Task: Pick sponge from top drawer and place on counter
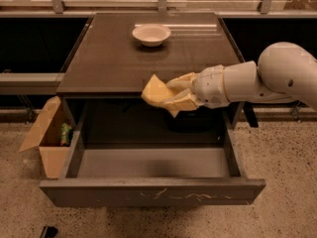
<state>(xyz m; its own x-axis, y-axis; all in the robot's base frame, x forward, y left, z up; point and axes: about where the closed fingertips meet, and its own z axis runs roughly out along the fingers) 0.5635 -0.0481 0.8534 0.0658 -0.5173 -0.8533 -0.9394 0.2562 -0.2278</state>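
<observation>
Fingers (182, 103) of the gripper (171, 94) clamp the sponge (155, 89), holding it at the front edge of the counter (109, 58), seemingly just above the surface. Below, the top drawer (153, 195) stands pulled out (its front panel scratched). A cardboard box (44, 138) sits on the floor beside it; a white bowl (151, 34) rests toward the counter's back.

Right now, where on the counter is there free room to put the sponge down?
The counter is bare left, right and in front of the white bowl, near its back edge. The gripper, shut on the sponge, hangs at the front edge.
</observation>
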